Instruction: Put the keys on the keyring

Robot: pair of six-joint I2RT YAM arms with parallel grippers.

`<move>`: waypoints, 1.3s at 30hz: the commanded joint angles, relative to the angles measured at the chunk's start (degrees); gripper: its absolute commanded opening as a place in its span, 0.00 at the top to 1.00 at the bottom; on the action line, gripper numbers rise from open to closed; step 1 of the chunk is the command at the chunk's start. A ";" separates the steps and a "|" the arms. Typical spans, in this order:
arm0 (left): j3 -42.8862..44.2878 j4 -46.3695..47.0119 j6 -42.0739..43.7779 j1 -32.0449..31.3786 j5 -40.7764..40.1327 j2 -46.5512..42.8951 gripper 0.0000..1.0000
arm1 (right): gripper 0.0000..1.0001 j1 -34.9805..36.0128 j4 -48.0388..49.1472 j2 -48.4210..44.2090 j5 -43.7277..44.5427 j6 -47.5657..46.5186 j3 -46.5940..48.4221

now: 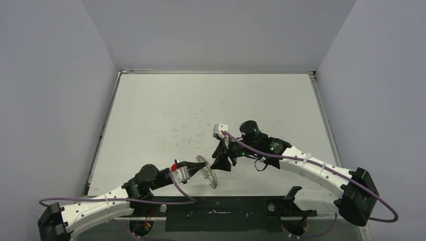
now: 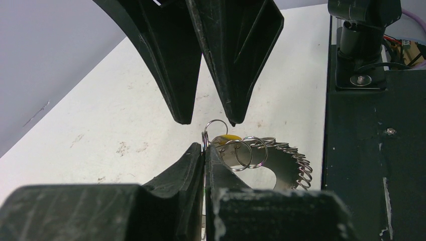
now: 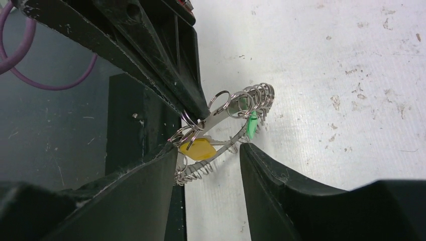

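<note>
Left gripper [image 2: 204,150]: jaws clenched on the keyring [image 2: 284,168] rim, ring held on edge. Right gripper [image 3: 208,150]: jaws released, empty, straddling the ring just beside that grip. Yellow key [image 3: 198,149] sits against the ring between the right jaws; green key [image 3: 252,124] hangs farther along the rim.

Keyring [image 1: 209,173] and left gripper [image 1: 199,163] block the right gripper [image 1: 221,164] (2 fingers [image 3: 281,191] parted); far table [image 1: 201,100] lies open.

The white table [image 1: 166,110] carries small dark scuff marks [image 3: 337,103] and a black strip [image 1: 216,215] along its near edge.
</note>
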 commanded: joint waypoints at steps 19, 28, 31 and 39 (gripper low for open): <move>0.70 3.88 -0.38 -0.22 -0.20 0.17 1.00 | 1.00 -0.18 2.65 3.29 -6.20 -1.79 1.44; 0.22 5.76 -0.18 -0.22 0.47 0.37 1.00 | 1.00 -0.19 2.64 6.62 -5.42 -2.50 1.50; 0.17 5.98 0.00 -0.22 0.92 0.58 1.00 | 1.00 -0.19 3.43 7.23 -4.96 -2.44 1.44; 0.08 4.76 0.21 -0.22 0.95 0.10 1.00 | 0.85 -0.19 5.17 6.41 -4.42 -2.46 1.22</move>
